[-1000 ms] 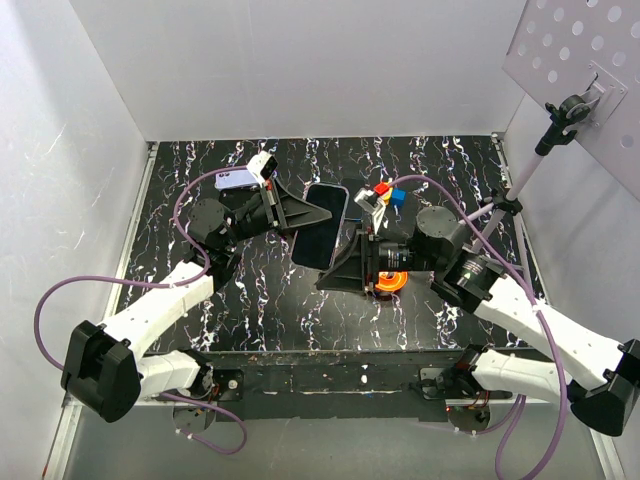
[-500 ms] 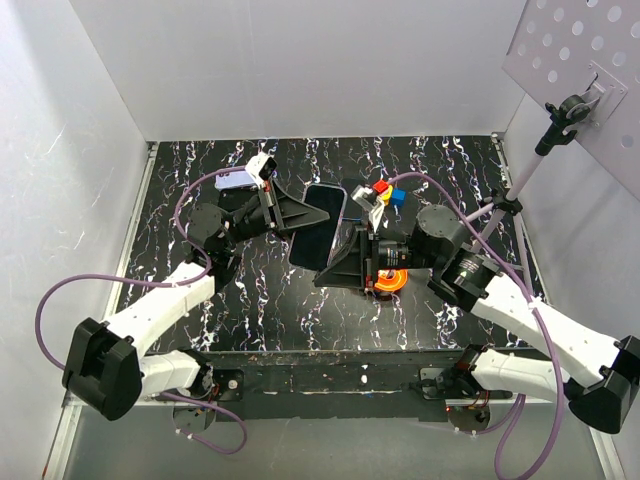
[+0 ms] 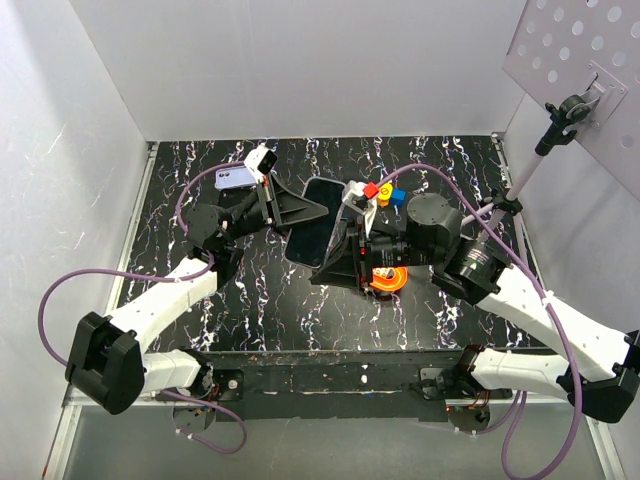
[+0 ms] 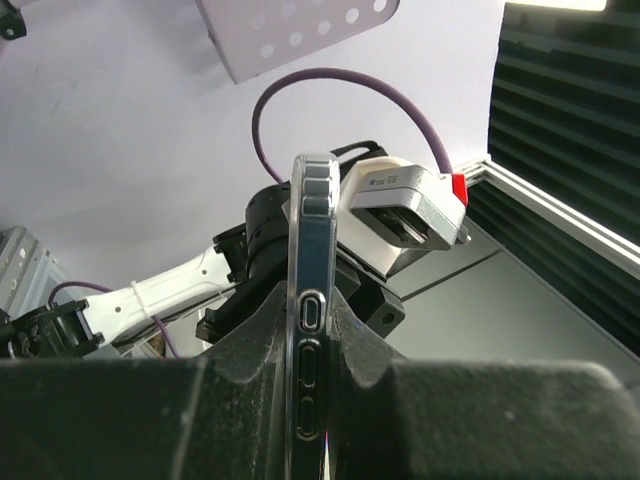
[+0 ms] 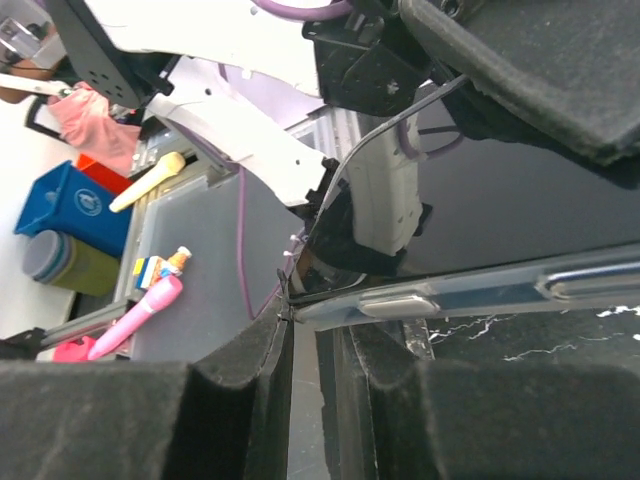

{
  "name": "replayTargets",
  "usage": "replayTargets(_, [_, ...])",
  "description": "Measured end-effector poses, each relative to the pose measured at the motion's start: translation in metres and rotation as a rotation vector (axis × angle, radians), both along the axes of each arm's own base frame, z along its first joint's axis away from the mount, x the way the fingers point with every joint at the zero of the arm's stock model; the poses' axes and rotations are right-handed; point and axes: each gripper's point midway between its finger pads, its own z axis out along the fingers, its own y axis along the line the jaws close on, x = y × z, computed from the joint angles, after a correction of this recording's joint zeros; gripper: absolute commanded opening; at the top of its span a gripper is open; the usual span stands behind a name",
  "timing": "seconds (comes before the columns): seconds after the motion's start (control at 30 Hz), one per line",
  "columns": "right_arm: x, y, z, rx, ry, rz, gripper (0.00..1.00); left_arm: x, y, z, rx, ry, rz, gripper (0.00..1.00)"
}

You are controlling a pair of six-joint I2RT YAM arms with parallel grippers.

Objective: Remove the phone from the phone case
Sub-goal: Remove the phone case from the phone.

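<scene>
A black phone [image 3: 318, 212] in a clear case is held off the table between both arms. My left gripper [image 3: 303, 212] is shut on its left edge. In the left wrist view the case [image 4: 312, 230] stands edge-on, pinched between the fingers of that gripper [image 4: 315, 335]. My right gripper [image 3: 336, 263] meets the phone's lower right corner. In the right wrist view the case's clear rim [image 5: 450, 296] runs across above the fingers, and its corner sits at the narrow slit of the nearly closed gripper [image 5: 312, 345]. The dark screen [image 5: 520, 220] shows above the rim.
An orange round object [image 3: 386, 281] lies on the black marbled table [image 3: 450, 160] under the right arm. Yellow and blue blocks [image 3: 384, 193] sit behind it. A lilac object [image 3: 234, 180] lies at the back left. White walls close in the left, back and right sides.
Both grippers and the phone have shifted only a little. The right arm has turned its gripper a little. The right gripper has nearly closed; the left is still shut.
</scene>
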Motion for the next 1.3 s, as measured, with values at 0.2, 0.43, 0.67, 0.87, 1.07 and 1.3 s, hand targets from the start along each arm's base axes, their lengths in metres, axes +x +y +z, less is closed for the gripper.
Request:
replayTargets(0.2, [0.015, 0.006, 0.0, -0.062, -0.03, -0.102, 0.01, 0.008, 0.001, 0.009, -0.047, 0.004, 0.053, 0.0])
replayTargets(0.43, [0.031, 0.002, -0.008, -0.121, -0.053, -0.219, 0.01, 0.019, -0.001, 0.007, -0.071, -0.002, 0.077, 0.0])
replayTargets(0.67, [0.04, -0.001, -0.017, -0.146, -0.122, -0.247, 0.01, 0.023, -0.001, 0.005, -0.073, 0.0, 0.086, 0.0])
replayTargets(0.87, [0.043, -0.003, -0.026, -0.164, -0.199, -0.219, 0.01, 0.015, 0.001, 0.009, -0.086, -0.038, 0.066, 0.0])
replayTargets(1.07, [0.046, -0.004, -0.027, -0.181, -0.093, -0.195, 0.04, 0.019, 0.002, 0.012, -0.097, -0.029, 0.085, 0.0])
replayTargets(1.3, [0.042, -0.013, -0.02, -0.179, 0.267, -0.217, 0.34, 0.036, 0.007, 0.002, -0.109, 0.083, 0.255, 0.0])
